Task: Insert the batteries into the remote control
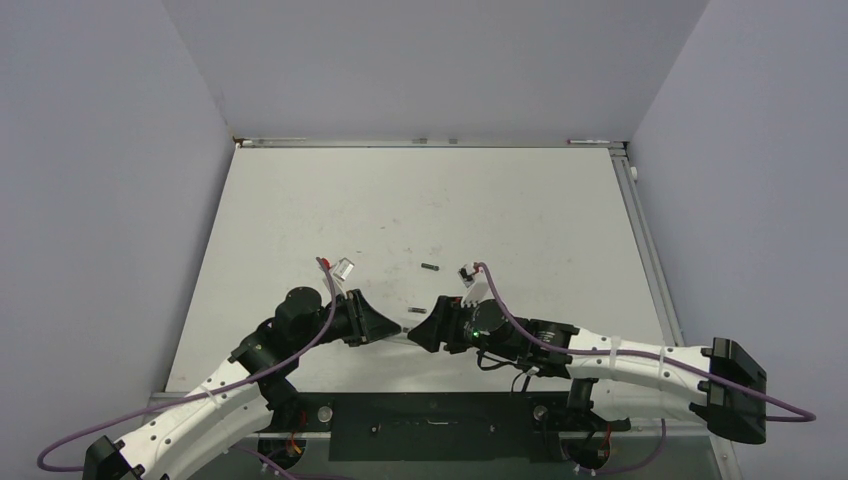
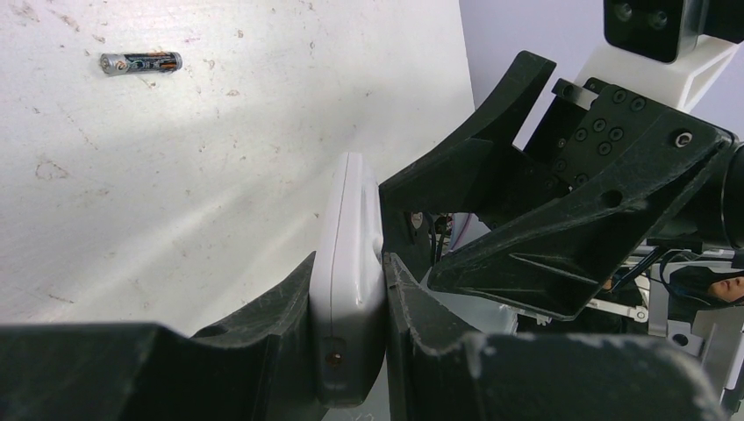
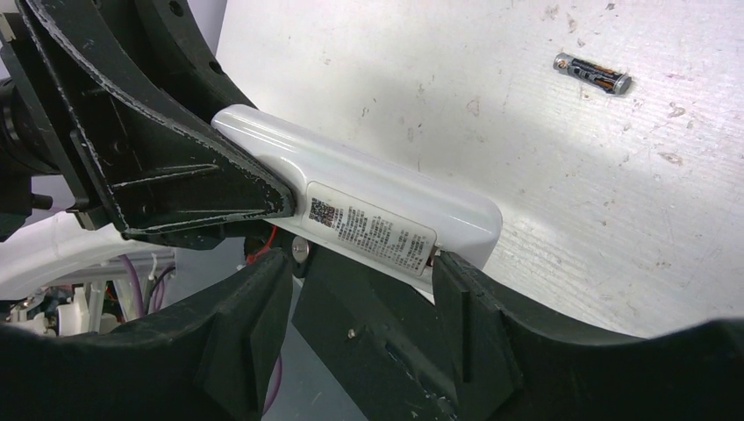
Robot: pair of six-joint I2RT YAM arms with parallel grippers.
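1. Finds the remote lifted off the bench, held between the two arms near the bench's near edge.
2. Clamps it edge-on in the left end effector, narrowed down to the thin thickness of the case, with one pad on each broad face near one end.
3. Leaves most of the case sticking out free that way, with the back and its printed label turned toward the right arm. Judged: steadies the case so the back can be worked on.
4. Sets the right end effector against that back, spread roughly halfway, with both fingertips at or on the white case either side of the label.
5. Grasps nothing on the right side, as far as can be told. Reads as a push or a pry more than a pinch.
6. Shows no open recess in the back from either wrist view. Probably at the step of getting the cover off, with loading not yet begun.
7. Leaves one battery lying flat on the bench a little beyond the end effectors, apart from both.
8. Places a second dark stub, likely the other battery, just beside the fingertips on the bench, touched by neither.
9. Calls for a firm left grip next, since a sideways push on the back could twist the thin case out of the pads.
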